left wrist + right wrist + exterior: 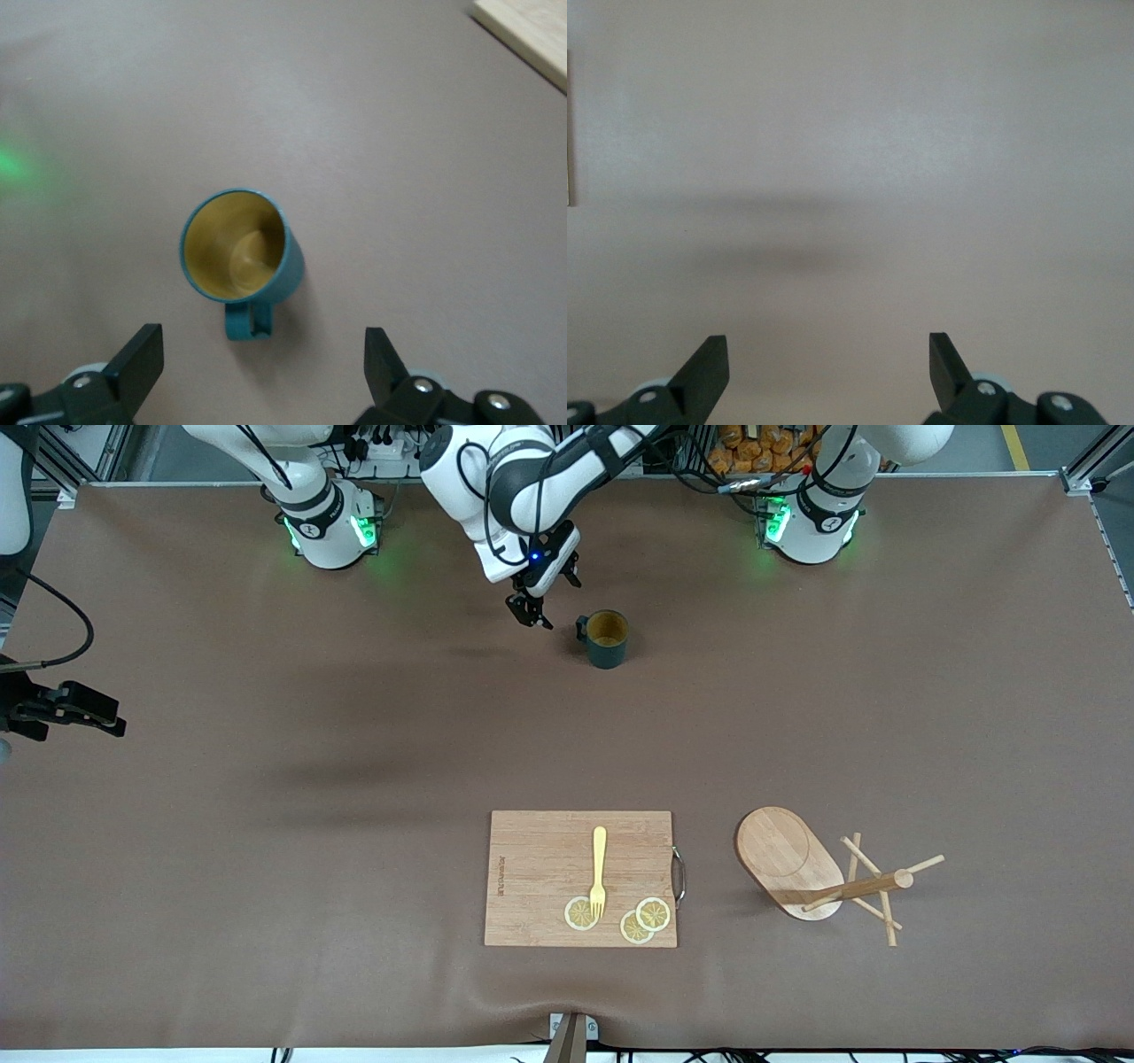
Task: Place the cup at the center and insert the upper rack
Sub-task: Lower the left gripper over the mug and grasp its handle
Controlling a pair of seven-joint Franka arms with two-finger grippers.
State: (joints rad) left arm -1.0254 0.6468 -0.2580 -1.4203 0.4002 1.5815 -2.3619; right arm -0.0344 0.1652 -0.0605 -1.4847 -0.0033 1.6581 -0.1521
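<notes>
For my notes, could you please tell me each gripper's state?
Left gripper: open, empty, beside the dark teal ribbed cup.
Right gripper: open, empty, over bare table.

Even overhead light — soft shadows

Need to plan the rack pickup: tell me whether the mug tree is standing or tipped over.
Standing. The mug tree stands upright, its oval base flat on the table and its post and pegs rising above it.

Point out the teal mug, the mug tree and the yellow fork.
teal mug [607,640], front view, on its dark outer wall.
mug tree [780,850], front view, on its oval base.
yellow fork [600,859], front view, on its handle.
</notes>
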